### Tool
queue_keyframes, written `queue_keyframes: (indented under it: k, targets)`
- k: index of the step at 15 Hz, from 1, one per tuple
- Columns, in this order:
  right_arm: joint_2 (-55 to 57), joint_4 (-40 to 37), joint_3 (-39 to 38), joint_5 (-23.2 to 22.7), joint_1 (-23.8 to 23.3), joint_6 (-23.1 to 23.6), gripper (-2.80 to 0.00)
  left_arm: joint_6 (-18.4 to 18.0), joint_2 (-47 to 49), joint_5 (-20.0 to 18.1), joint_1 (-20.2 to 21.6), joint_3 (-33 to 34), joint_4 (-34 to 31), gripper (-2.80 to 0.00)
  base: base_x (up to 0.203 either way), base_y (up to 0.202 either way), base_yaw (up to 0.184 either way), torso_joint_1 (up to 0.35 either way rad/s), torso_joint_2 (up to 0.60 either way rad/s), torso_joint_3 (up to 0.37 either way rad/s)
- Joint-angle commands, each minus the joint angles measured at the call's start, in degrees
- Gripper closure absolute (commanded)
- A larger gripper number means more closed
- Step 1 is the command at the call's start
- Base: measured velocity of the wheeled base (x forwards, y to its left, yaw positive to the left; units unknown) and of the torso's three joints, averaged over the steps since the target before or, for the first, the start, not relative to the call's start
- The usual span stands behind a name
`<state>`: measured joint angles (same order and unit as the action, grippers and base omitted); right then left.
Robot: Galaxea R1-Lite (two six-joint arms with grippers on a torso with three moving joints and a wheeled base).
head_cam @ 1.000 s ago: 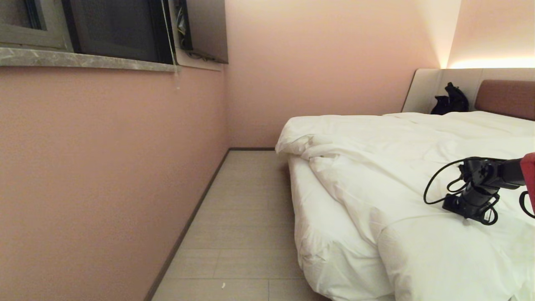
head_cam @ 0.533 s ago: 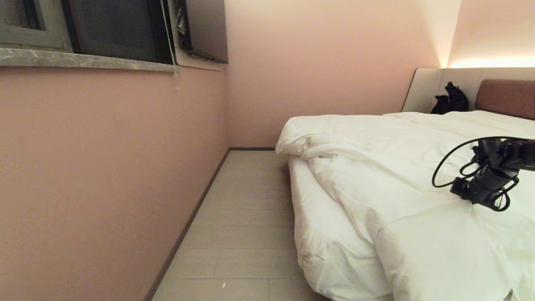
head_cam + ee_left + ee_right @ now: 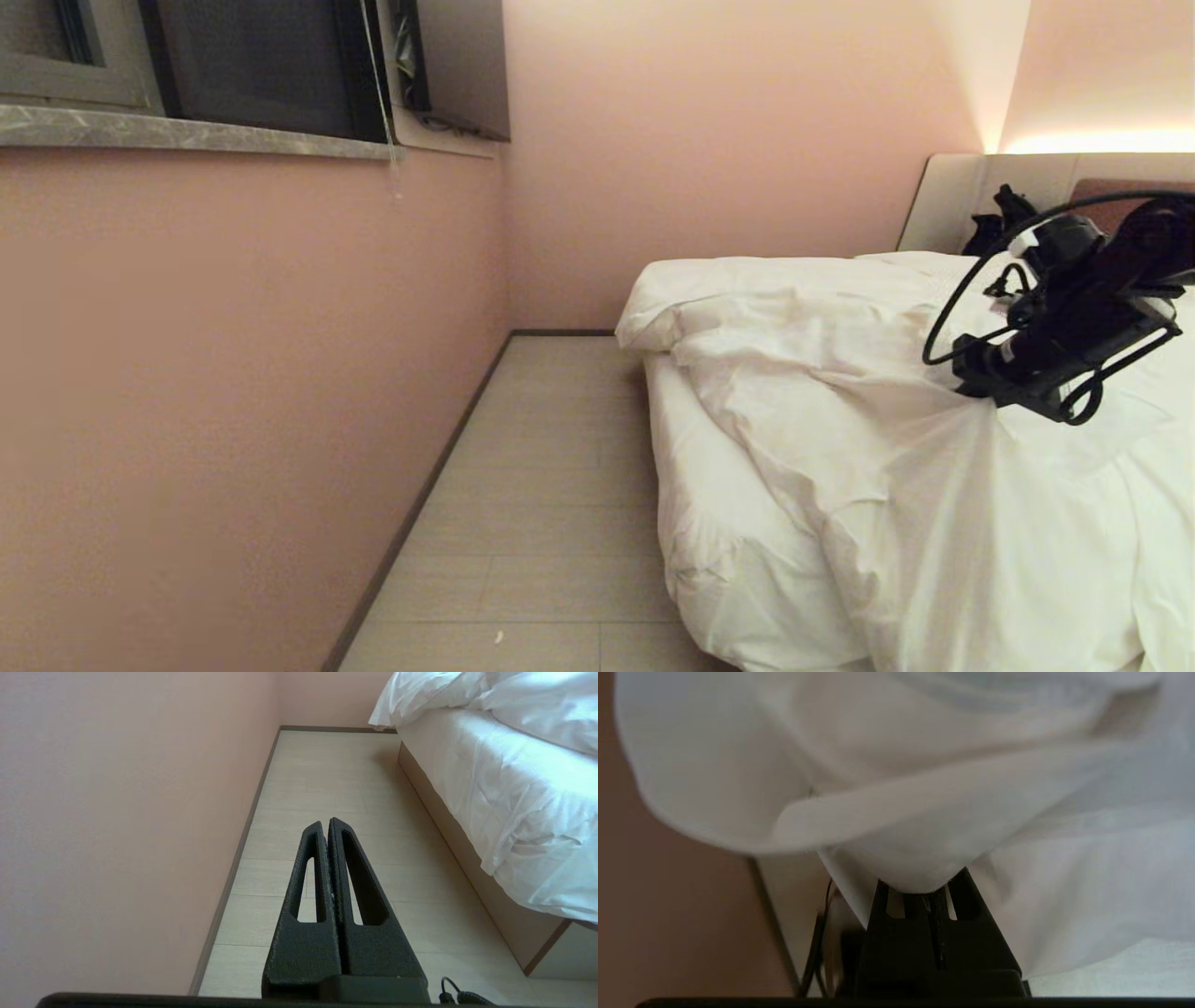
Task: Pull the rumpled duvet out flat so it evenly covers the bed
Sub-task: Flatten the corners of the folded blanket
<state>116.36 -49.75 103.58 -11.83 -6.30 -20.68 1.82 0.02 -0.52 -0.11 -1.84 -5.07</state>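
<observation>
the right gripper [image 3: 971,387] is clamped on a pinch of the duvet [image 3: 868,439] and holds it raised above the bed [image 3: 738,569], toward the headboard end, so the cloth hangs from the jaws in a tent of long folds. in the right wrist view the fingers [image 3: 924,900] are closed with white fabric bunched over their tips; only a small bite of cloth seems to be caught.

the duvet lies heaped across the mattress, its near long edge pulled back from the side of the bed, so a strip of sheeted mattress [image 3: 504,798] shows along that edge. the far corner by the wall [image 3: 653,317] droops over the mattress corner.

the main risk, as i judge it, is that the thin pinch slips out under the weight of the thick quilt if the pull goes on fast or high, and the cloth drops back in a new heap. a pull aimed only toward the headboard could also drag the whole quilt that way and leave the bare side strip uncovered, or wider. the dangling cable [image 3: 943,327] on the wrist hangs close to the folds and might snag them.

the left gripper [image 3: 328,826] is closed on nothing, parked low over the floor [image 3: 327,779] beside the bed.
</observation>
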Motion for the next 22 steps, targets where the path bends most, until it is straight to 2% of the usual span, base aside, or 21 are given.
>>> queue_keyframes:
  k: [1,5,7,10,12,16,22]
  targets:
    - [-7.6,-5.2,-4.9,-3.9,8.7,-0.8,0.00,0.0,0.0,0.0,0.0,0.0,0.0,0.00,0.000,0.000,0.000,0.000,0.00,0.000]
    - [-13.4,-5.1,-10.7,-3.3,22.1,-3.2,0.00,0.0,0.0,0.0,0.0,0.0,0.0,0.00,0.000,0.000,0.000,0.000,0.00,0.000]
    - [-14.7,-5.1,-12.4,-2.3,25.0,-4.2,0.00,0.0,0.0,0.0,0.0,0.0,0.0,0.00,0.000,0.000,0.000,0.000,0.00,0.000]
    - [-15.7,-5.0,-15.1,-0.3,36.1,-6.6,0.00,0.0,0.0,0.0,0.0,0.0,0.0,0.00,0.000,0.000,0.000,0.000,0.00,0.000]
    - [-16.0,-5.0,-16.1,0.1,38.5,-8.0,0.00,0.0,0.0,0.0,0.0,0.0,0.0,0.00,0.000,0.000,0.000,0.000,0.00,0.000]
    - [-16.3,-5.0,-17.1,0.4,49.4,-8.7,0.00,0.0,0.0,0.0,0.0,0.0,0.0,0.00,0.000,0.000,0.000,0.000,0.00,0.000]
    - [-11.9,-3.3,-17.4,1.1,50.2,-10.5,0.00,0.0,0.0,-0.1,0.0,0.0,0.0,0.00,0.000,0.000,0.000,0.000,0.00,0.000]
